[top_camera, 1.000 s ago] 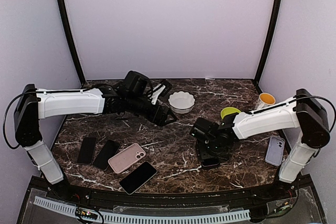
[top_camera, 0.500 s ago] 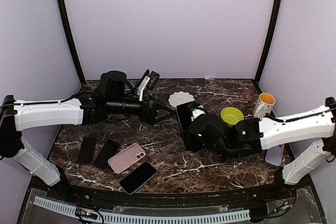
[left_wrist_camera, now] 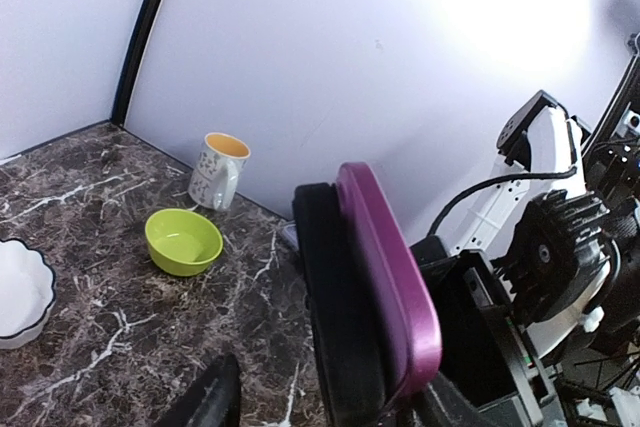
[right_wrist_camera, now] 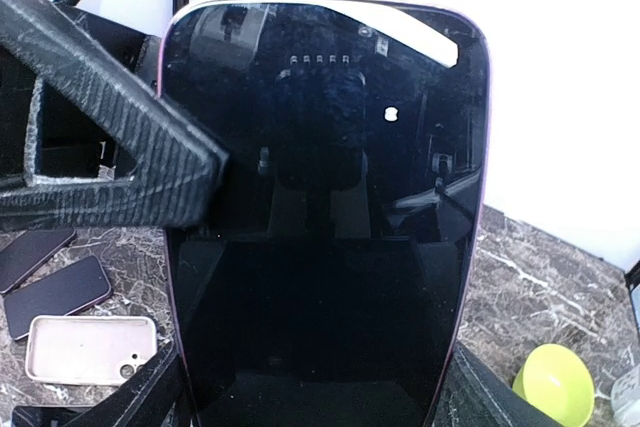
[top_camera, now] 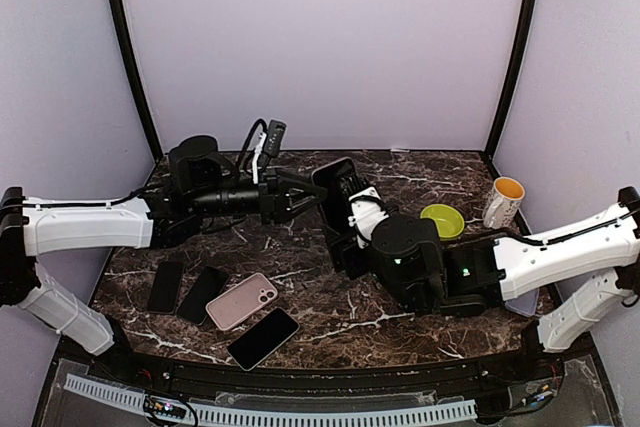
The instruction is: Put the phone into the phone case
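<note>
**Two arms meeting over a phone held aloft**

We are watching the right pincer (top_camera: pixel 348 217) gripping a purple-rimmed phone by its lower sides, holding it upright well above the dark marble tabletop (top_camera: pixel 300 277). The black case, seen edge-on, is behind the phone, on the side away from its screen. Holding it this way is presenting the screen to the left pincer (top_camera: pixel 308 195), which is straddling phone and case with jaws half apart. One finger (right_wrist_camera: pixel 120 157) is crossing the screen's left edge, and the left wrist view is showing a gap beside the glass. We are judging that a squeeze should press the phone home. Open air is surrounding the top and the right long edge. The lime green bowl (top_camera: pixel 441 219), the orange-lined mug (top_camera: pixel 503 200) and the pink spare case (top_camera: pixel 242 301) are lying well apart below.
</note>
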Robot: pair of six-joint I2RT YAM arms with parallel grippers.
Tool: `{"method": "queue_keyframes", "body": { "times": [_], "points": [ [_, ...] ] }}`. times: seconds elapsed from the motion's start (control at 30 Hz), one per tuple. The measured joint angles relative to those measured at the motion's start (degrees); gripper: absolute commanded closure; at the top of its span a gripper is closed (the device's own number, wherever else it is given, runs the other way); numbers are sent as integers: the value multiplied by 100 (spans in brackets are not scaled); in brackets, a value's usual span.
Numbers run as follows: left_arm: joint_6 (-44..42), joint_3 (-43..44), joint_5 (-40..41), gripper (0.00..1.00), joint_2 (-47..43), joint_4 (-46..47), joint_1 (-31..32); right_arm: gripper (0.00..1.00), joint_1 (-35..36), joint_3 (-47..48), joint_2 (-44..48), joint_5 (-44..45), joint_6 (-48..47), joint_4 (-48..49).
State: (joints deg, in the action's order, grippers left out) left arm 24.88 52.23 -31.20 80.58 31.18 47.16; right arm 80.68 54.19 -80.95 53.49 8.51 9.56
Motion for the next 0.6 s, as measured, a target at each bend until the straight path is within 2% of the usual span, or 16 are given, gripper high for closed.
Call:
{"method": "queue_keyframes", "body": {
  "times": [0.17,0.23,0.3,0.43,0.53,0.6],
  "points": [
    [61,-9,-116,55,0,140,37,56,11,0,-90,52,-302,205],
    [72,-13,-140,62,2,162,55,56,11,2,-149,44,-380,210],
    [98,-13,-162,77,22,195,81,56,13,2,-205,24,-433,210],
    [70,-20,-81,89,70,188,92,53,17,7,-262,48,-520,195],
    [35,-20,-52,92,81,184,101,44,17,7,-264,57,-549,157],
    [-7,-20,-48,94,81,175,103,32,15,7,-262,46,-540,144]
  ]
}}
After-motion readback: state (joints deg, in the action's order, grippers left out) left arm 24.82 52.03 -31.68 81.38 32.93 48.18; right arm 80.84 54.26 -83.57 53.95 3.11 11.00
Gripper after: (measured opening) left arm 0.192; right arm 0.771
